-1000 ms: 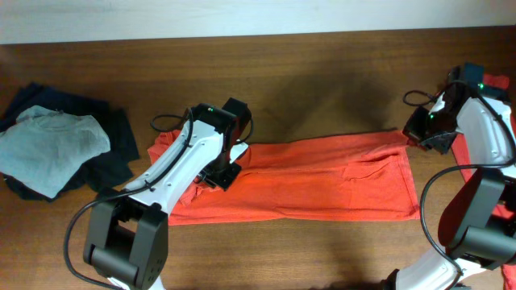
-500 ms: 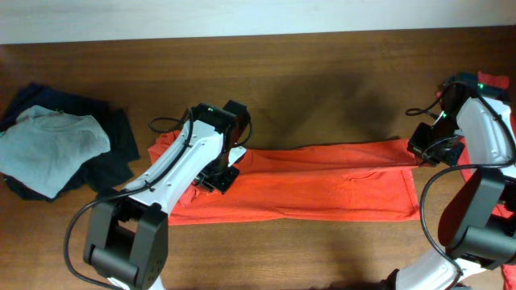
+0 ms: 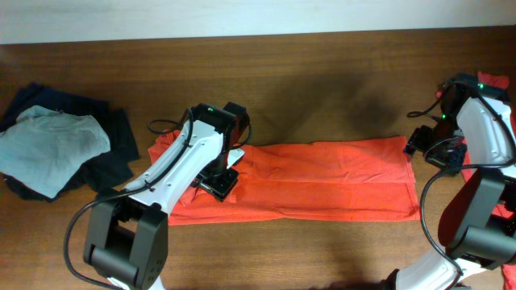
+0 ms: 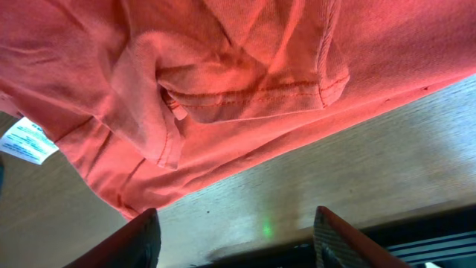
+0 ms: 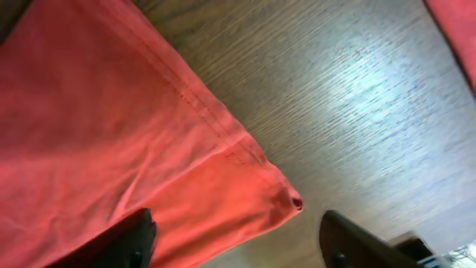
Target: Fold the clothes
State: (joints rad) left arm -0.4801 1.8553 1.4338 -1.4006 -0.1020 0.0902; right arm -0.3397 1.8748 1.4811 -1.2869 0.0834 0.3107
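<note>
The clothes, an orange-red T-shirt (image 3: 322,181), lie flat as a long folded band across the table. The left gripper (image 3: 219,179) hovers over the band's left part. In the left wrist view it (image 4: 238,242) is open, with bare wood between its fingers (image 4: 141,242) and the bunched sleeve seam (image 4: 245,97) and white tag (image 4: 26,140) just beyond them. At the shirt's upper right corner is the right gripper (image 3: 433,149). Seen from its own wrist, this gripper (image 5: 238,242) is open just above the hemmed corner (image 5: 286,197), not gripping it.
A pile of dark navy garments (image 3: 113,153) topped by a pale grey-blue tee (image 3: 48,145) sits at the far left. More red cloth (image 3: 496,80) lies at the right edge behind the right arm, also showing as a red patch (image 5: 454,30).
Both grippers have opened and let go of the shirt. The folded upper layer has settled flat. The right gripper has shifted slightly toward the near edge of the table.
</note>
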